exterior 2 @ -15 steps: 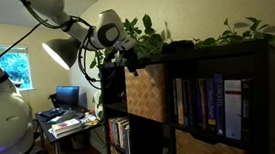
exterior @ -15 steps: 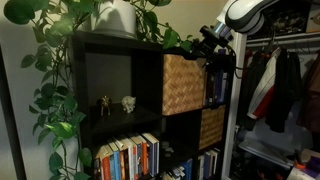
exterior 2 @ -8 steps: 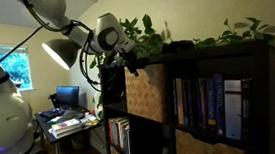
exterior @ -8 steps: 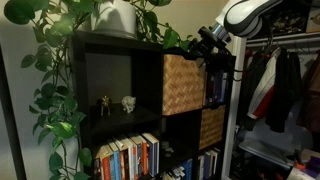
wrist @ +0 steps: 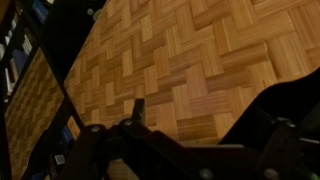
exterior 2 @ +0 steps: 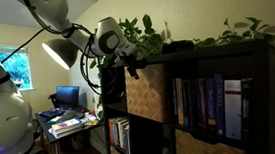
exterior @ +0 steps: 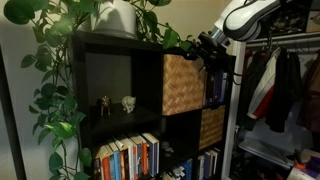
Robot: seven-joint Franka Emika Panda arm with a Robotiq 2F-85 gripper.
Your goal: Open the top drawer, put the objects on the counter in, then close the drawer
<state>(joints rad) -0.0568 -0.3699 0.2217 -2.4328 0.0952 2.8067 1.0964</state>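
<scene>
Arm nudged down-left | end effector point(exterior: 206, 48) open, empty, at top drawer point(exterior: 183, 85) upper-right corner | step: opening drawer | next, likely: hook rim, pull

Bookshelf point(exterior: 78, 110): dark wood, cube cubbies.
Top board point(exterior 2: 225, 47): held a white pot point(exterior: 118, 18) with trailing leaves point(exterior: 52, 95).
Upper cubbies: held two figurines point(exterior: 128, 102), a tan wicker bin point(exterior: 183, 84).
Lower cubbies: held books point(exterior: 128, 157), a darker wicker bin point(exterior: 211, 127).

Dim warm room; lamp point(exterior 2: 61, 52) glare; wrist view blurred.
</scene>
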